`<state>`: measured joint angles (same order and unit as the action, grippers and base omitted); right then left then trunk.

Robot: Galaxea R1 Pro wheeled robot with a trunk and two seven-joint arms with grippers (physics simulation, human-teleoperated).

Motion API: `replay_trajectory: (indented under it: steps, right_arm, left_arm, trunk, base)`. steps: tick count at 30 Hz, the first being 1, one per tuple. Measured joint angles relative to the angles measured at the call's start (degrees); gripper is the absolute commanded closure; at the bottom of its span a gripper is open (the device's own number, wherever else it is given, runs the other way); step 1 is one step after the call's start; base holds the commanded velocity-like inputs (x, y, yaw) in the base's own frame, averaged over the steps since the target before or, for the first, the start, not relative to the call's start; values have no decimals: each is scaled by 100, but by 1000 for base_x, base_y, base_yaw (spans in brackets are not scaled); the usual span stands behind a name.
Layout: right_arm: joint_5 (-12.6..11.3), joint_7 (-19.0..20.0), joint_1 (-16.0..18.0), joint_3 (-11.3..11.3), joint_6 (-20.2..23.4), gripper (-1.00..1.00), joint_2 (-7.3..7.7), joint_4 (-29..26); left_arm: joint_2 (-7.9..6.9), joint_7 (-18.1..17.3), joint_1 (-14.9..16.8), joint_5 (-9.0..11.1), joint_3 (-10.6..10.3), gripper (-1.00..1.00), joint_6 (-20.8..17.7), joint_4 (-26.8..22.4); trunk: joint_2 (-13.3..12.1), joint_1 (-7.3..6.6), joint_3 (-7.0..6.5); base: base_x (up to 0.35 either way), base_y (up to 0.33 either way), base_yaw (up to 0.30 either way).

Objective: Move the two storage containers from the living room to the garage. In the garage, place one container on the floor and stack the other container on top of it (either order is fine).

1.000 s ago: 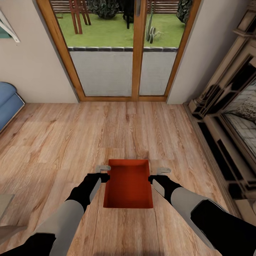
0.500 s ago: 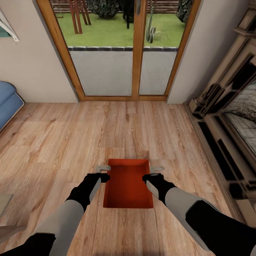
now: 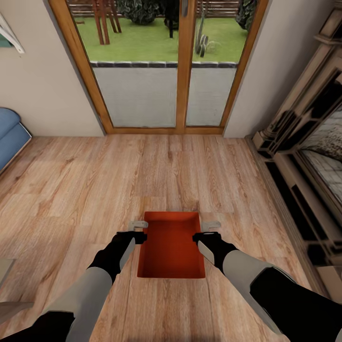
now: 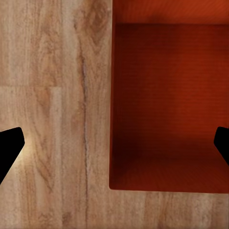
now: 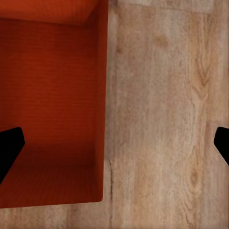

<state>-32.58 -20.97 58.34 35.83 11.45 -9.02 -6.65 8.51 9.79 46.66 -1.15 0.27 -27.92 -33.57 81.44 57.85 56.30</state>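
Orange-red storage container (image 3: pixel 171 247): rectangular, lidless, plain thin walls, empty, no label or writing. Sits on light wood plank floor (image 3: pixel 118 185) of living room, between both arms. Left tool (image 3: pixel 138 226) spread, straddling container's left wall. Right tool (image 3: pixel 209 226) spread, straddling right wall. Wood-framed glass door (image 3: pixel 161 71) ahead, blue sofa (image 3: pixel 10 137) far left, fireplace surround (image 3: pixel 304 156) right, cream walls.

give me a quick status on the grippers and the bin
Left gripper open, straddling bin's left wall. Right gripper open, straddling right wall. Bin on wood floor, not yet gripped. Nothing in the way.
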Motion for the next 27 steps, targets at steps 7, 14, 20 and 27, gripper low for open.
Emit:
replay_trajectory:
  steps: [7,14,20,27]
  right_arm:
    - [-1,1,0,-1,-9,-100,-3,0]
    - [-8,1,0,-2,-10,-100,-30,0]
    - [-9,0,0,-2,-10,-100,-30,0]
    - [-8,2,0,-2,-10,-100,-31,0]
  left_arm:
    - [-8,-1,0,27,5,-100,1,70]
    - [-16,7,0,54,6,-100,8,107]
    - [-29,7,0,72,5,-100,7,111]
    - [-35,7,0,72,4,-100,2,114]
  trunk:
    - [281,154,126]
    - [562,308,251]
    - [802,439,359]
    - [1083,593,485]
  base:
    - [0,0,0]
    - [0,0,0]
    - [0,0,0]
    - [0,0,0]
